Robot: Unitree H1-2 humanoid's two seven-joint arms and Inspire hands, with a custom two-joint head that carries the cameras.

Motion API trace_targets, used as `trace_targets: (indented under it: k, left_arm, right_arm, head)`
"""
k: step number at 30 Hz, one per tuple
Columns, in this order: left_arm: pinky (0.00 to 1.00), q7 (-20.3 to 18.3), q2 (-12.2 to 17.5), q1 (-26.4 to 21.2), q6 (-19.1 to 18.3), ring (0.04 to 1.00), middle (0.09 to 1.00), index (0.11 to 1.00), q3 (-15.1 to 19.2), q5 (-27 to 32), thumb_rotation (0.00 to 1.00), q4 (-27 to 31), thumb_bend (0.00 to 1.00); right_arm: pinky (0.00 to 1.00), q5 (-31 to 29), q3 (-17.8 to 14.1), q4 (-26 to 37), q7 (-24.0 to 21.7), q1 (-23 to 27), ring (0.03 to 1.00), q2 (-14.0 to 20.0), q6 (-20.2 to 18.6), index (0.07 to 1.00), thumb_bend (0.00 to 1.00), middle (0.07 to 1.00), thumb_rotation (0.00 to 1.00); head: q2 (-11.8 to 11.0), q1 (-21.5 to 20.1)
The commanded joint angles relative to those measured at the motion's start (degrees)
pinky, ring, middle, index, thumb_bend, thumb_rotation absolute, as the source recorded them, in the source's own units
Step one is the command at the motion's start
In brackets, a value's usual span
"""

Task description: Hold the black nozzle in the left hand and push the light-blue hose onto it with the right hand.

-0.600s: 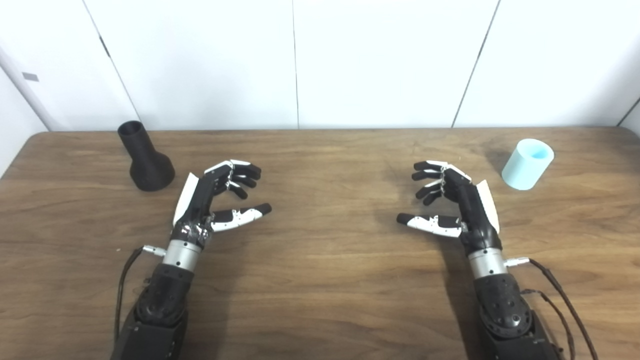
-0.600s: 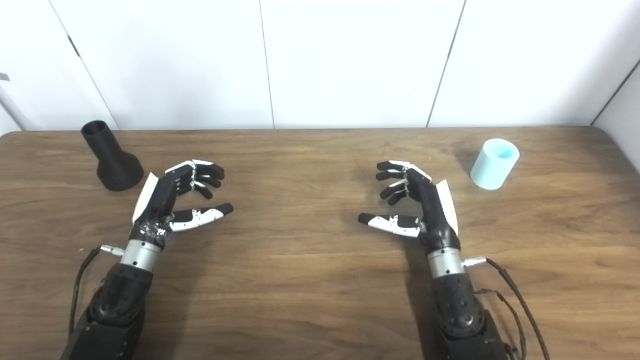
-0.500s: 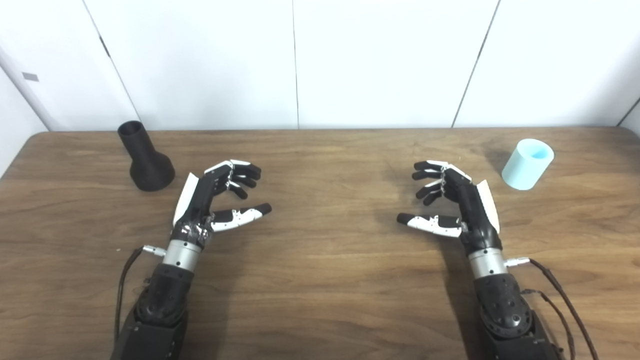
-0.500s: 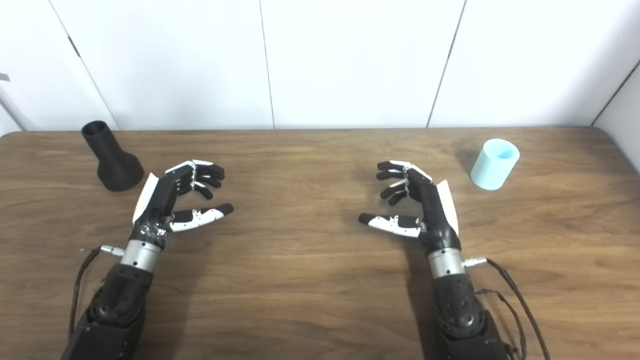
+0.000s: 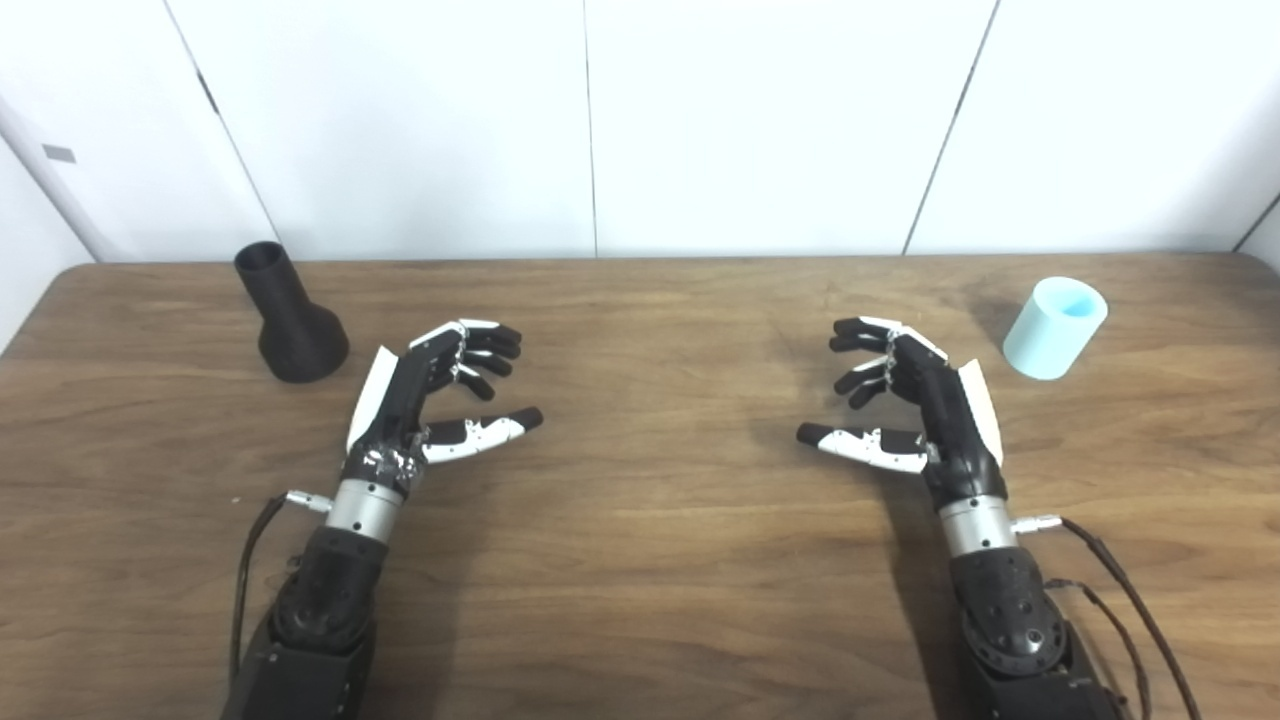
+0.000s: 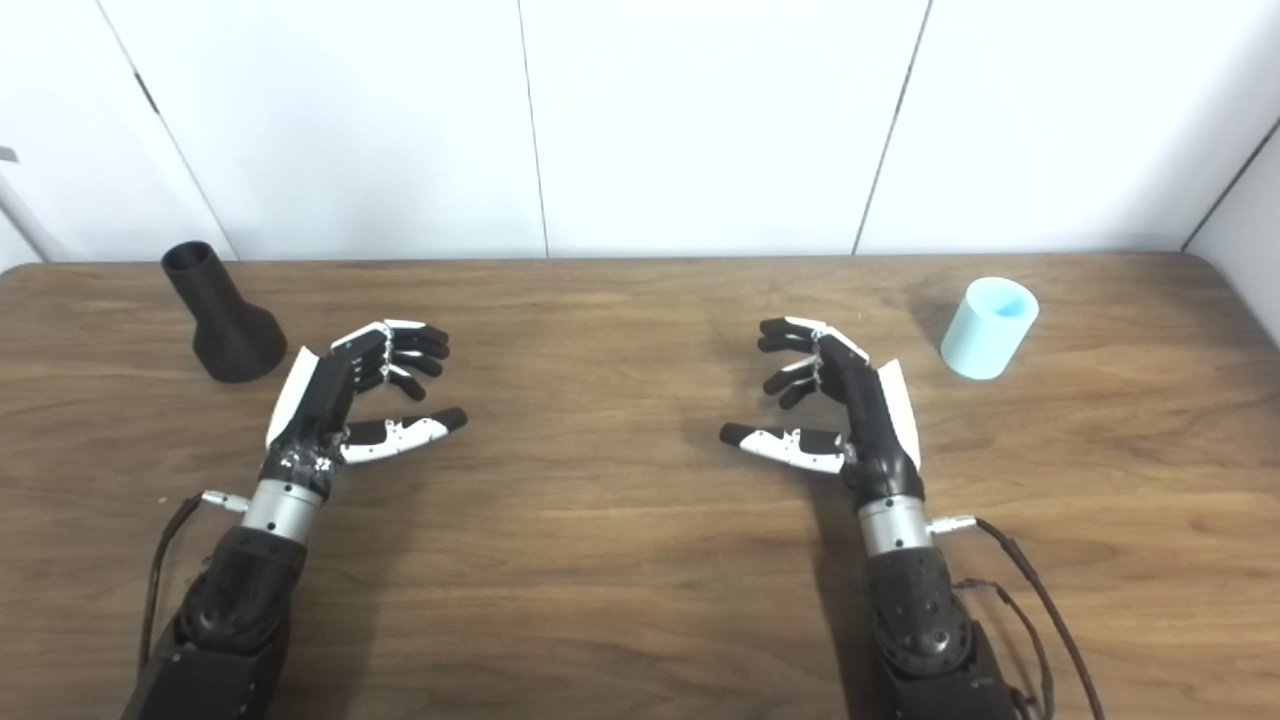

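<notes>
My left hand [image 5: 430, 395] and right hand [image 5: 915, 405] empty, fingers apart | black flared plastic nozzle [image 5: 288, 318] upright at 10 o'clock on wooden worktop [image 5: 640, 560], looks stiff, light; take its narrow neck | light-blue short cylindrical hose [image 5: 1054, 329] at 2 o'clock, probably smooth, slippery; wrap mid-wall.

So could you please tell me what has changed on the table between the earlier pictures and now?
Very little. The right robot hand has edged slightly to the right, toward the light-blue hose, still open and empty. The left robot hand stays open where it was. The black nozzle and the hose stand untouched on the table.
</notes>
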State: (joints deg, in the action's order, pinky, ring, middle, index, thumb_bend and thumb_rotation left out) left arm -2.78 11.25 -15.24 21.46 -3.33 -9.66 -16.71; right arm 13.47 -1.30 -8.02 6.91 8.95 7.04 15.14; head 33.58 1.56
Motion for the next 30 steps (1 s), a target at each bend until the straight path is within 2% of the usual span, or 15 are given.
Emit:
trace_targets:
  k: [1,2,5,8,9,10,15,18,20,25,30]
  left_arm:
    - [0.47,1.20,-1.57,4.28,1.41,0.599,0.647,0.650,-1.04,-1.04,0.00,-3.73,0.71]
    - [0.46,1.28,-1.69,4.26,1.47,0.596,0.648,0.650,-1.21,-1.29,0.00,-3.87,0.71]
    - [0.46,1.88,-2.38,4.13,1.85,0.601,0.656,0.659,-1.85,-2.31,0.00,-4.69,0.71]
    - [0.45,3.13,-3.74,3.52,4.13,0.596,0.651,0.657,-2.48,-3.01,0.00,-7.66,0.71]
    - [0.45,3.80,-4.15,3.21,4.77,0.595,0.651,0.657,-2.92,-3.43,0.00,-8.84,0.72]
    - [0.45,4.65,-4.44,2.87,5.15,0.594,0.651,0.656,-3.49,-3.98,0.00,-9.95,0.72]
    - [0.47,7.81,-5.49,1.49,5.43,0.599,0.651,0.652,-5.47,-5.42,0.00,-13.67,0.72]
    - [0.48,8.91,-5.96,1.09,5.36,0.599,0.650,0.655,-5.64,-6.07,0.00,-14.41,0.72]
    - [0.49,9.03,-6.05,1.08,5.19,0.612,0.655,0.661,-5.26,-5.94,0.01,-14.25,0.72]
    - [0.50,6.66,-5.88,1.77,-0.39,0.638,0.677,0.667,-2.50,-2.41,0.05,-10.22,0.72]
    - [0.52,4.85,-3.33,3.19,-7.34,0.648,0.704,0.681,0.56,-0.68,0.10,-0.54,0.71]
  right_arm:
    - [0.39,-0.80,-0.36,-0.78,0.31,-0.59,0.505,0.60,2.51,0.699,0.69,0.674,0.00]
    - [0.39,-0.81,-0.36,-1.08,0.23,-0.58,0.511,0.89,3.00,0.700,0.69,0.676,0.00]
    - [0.39,-1.50,-0.67,-1.89,-0.18,-0.58,0.520,1.78,4.17,0.692,0.68,0.676,0.00]
    - [0.38,-3.10,-1.06,-4.09,-0.93,-0.60,0.501,3.22,6.73,0.697,0.67,0.673,0.00]
    - [0.37,-4.06,-1.23,-5.23,-1.35,-0.52,0.494,3.67,7.84,0.700,0.66,0.672,0.00]
    - [0.38,-5.21,-1.47,-5.48,-1.87,-0.63,0.491,3.84,7.72,0.705,0.66,0.676,0.00]
    - [0.38,-8.96,-2.01,-4.58,-3.70,-0.91,0.478,3.86,7.01,0.714,0.61,0.693,0.00]
    - [0.35,-4.71,-2.08,-4.82,-0.89,-0.28,0.454,3.32,7.71,0.686,0.64,0.646,0.00]
    - [0.32,-4.09,-2.09,-4.54,-0.47,-0.09,0.430,2.95,7.46,0.671,0.65,0.596,0.00]
    - [0.29,-3.31,-2.04,-3.32,-0.29,-0.05,0.413,2.50,5.56,0.663,0.64,0.559,0.02]
    - [0.29,-2.91,-2.13,-0.66,-0.38,-0.42,0.410,1.69,2.35,0.659,0.64,0.540,0.00]
  head:
    - [-0.28,1.66]
    - [-0.38,2.15]
    - [-2.30,7.57]
    - [-5.72,13.57]
    - [-7.51,16.23]
    - [-8.42,17.59]
    - [-11.13,21.13]
    - [-11.57,21.78]
    - [-11.47,21.90]
    - [-11.57,22.12]
    - [-11.38,22.17]
